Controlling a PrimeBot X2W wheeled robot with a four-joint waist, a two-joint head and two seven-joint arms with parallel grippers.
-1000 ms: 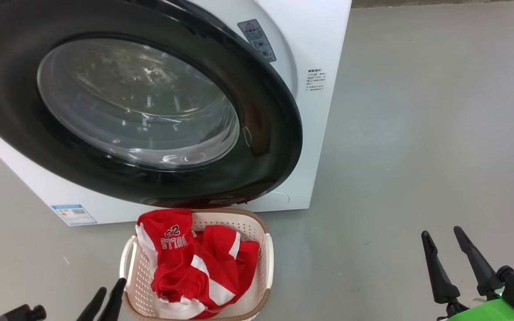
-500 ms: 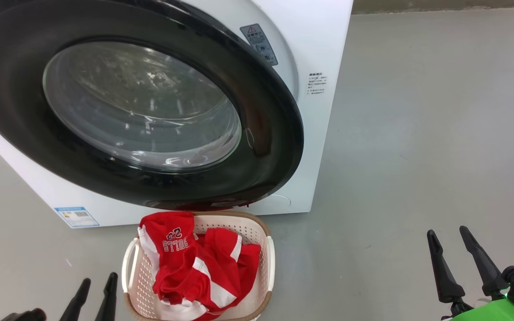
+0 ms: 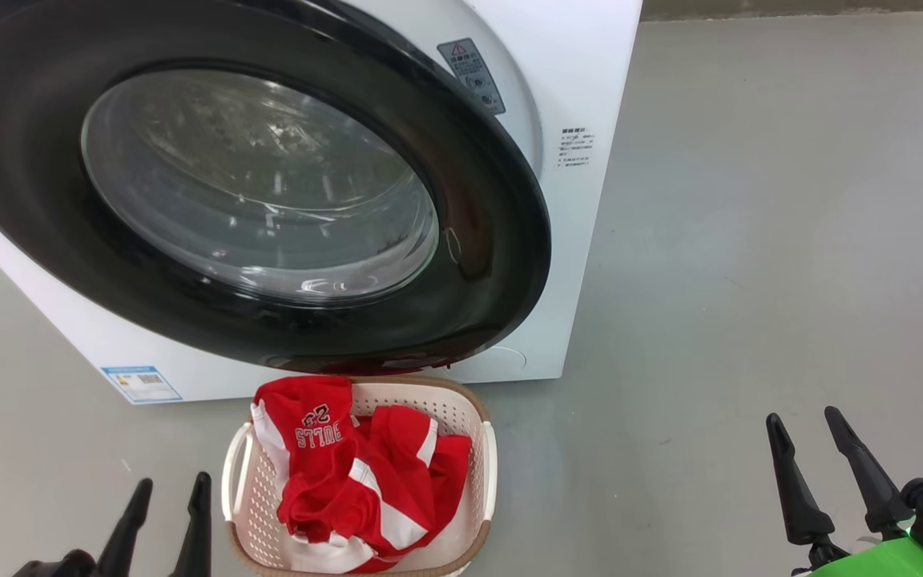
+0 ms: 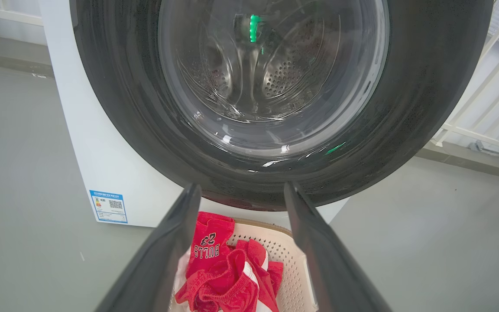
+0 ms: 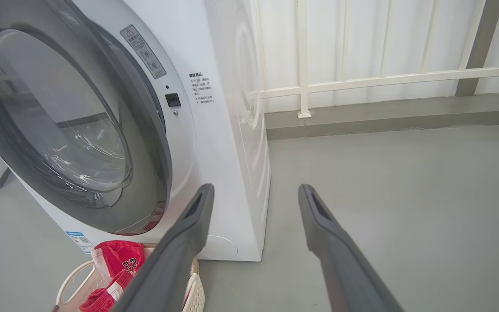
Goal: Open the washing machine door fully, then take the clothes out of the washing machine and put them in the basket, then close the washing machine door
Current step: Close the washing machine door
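Our left gripper point(image 3: 173, 481) hangs low at lower left, fingers apart and empty, just beside the basket point(image 3: 484, 449). A careless swing from there could knock the light basket over and spill it onto the floor point(image 3: 750, 240). The clothes point(image 3: 349, 473) lie heaped in the basket, with one fold mounded over its far rim, right below the door point(image 3: 501, 240). That fold could catch on the door's lower edge. The door stands ajar, and the right wrist view shows the latch socket point(image 5: 172, 99) uncovered beside the rim. We judge it is not latched and could drift open unless pushed home. Our right gripper point(image 3: 802, 417), fingers apart and empty, sits well apart at lower right.
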